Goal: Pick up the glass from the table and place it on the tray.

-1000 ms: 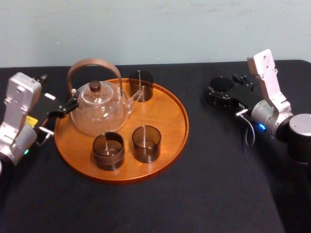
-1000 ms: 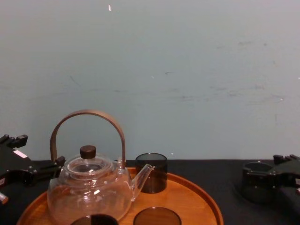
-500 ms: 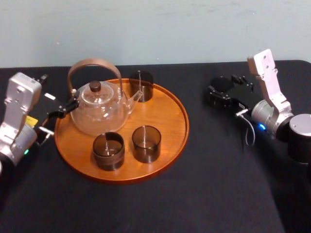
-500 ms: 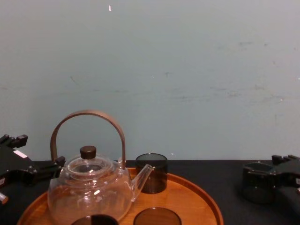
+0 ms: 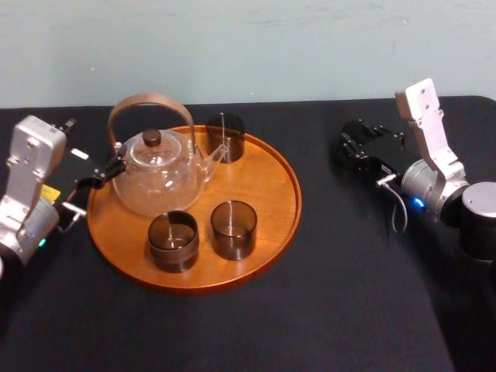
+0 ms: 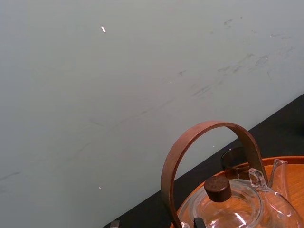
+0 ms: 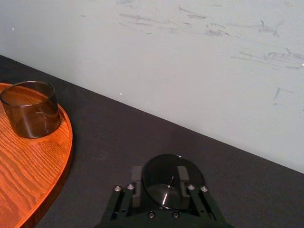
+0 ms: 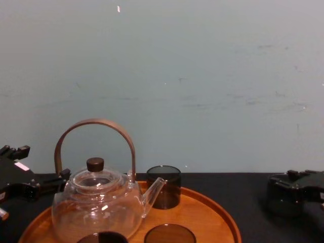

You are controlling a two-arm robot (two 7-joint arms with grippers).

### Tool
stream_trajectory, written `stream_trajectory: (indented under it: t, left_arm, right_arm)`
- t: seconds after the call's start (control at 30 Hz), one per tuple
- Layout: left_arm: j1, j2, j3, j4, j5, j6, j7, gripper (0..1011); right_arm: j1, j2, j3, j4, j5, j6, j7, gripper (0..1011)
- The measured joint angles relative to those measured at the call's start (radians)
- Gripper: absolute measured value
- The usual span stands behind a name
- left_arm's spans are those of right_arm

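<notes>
your right gripper (image 7: 160, 176) is closing on the glass (image 7: 173, 188); the wrist view shows the jaws clamping it. left gripper (image 5: 97, 166) sits parked beside the tray (image 5: 263, 186).

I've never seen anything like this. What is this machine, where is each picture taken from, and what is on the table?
It is a robot with two arms, each ending in a claw. One picture looks down from a camera on its head, one looks across the table from its chest, and two come from cameras on its wrists. On the black table lies a round wooden tray holding a glass teapot and three dark glasses. The right claw, out to the tray's right, is closed around a fourth dark glass. The left claw sits idle beside the teapot at the tray's left edge.
</notes>
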State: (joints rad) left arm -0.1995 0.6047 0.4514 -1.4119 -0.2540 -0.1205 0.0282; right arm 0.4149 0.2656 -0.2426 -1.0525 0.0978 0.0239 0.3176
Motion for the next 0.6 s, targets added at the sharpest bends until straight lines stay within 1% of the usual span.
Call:
stream_trajectory:
  t: [0.07,0.13,0.17,0.2,0.3,0.43,0.47,0.5,0.53,0.57,0.6]
  left_arm:
    - [0.000,0.000,0.000,0.000,0.000,0.000,0.000,1009]
    - [0.000,0.000,0.000,0.000,0.000,0.000,0.000,1010]
    - [0.000,0.000,0.000,0.000,0.000,0.000,0.000,1010]
    - [0.000,0.000,0.000,0.000,0.000,0.000,0.000,1010]
    - [0.000,0.000,0.000,0.000,0.000,0.000,0.000,1009]
    - [0.000,0.000,0.000,0.000,0.000,0.000,0.000,1009]
    - [0.000,0.000,0.000,0.000,0.000,0.000,0.000,1009]
    - [0.000,0.000,0.000,0.000,0.000,0.000,0.000,1009]
    - [0.000,0.000,0.000,0.000,0.000,0.000,0.000,1010]
    - [0.000,0.000,0.000,0.000,0.000,0.000,0.000,1010]
    - [0.000,0.000,0.000,0.000,0.000,0.000,0.000,1010]
  right_arm:
    - [0.000,0.000,0.000,0.000,0.000,0.000,0.000,416]
    - [0.000,0.000,0.000,0.000,0.000,0.000,0.000,358]
    - [0.000,0.000,0.000,0.000,0.000,0.000,0.000,313]
    - [-0.001,0.000,0.000,-0.001,0.001,0.001,0.000,300]
    - [-0.001,0.000,0.000,-0.001,0.001,0.001,0.000,194]
    - [-0.001,0.000,0.000,-0.001,0.001,0.001,0.000,79]
    - [-0.001,0.000,0.000,-0.001,0.001,0.001,0.000,79]
    - [-0.001,0.000,0.000,-0.001,0.001,0.001,0.000,31]
    - [-0.001,0.000,0.000,-0.001,0.001,0.001,0.000,14]
    - [-0.001,0.000,0.000,-0.001,0.001,0.001,0.000,34]
    - [-0.001,0.000,0.000,-0.001,0.001,0.001,0.000,75]
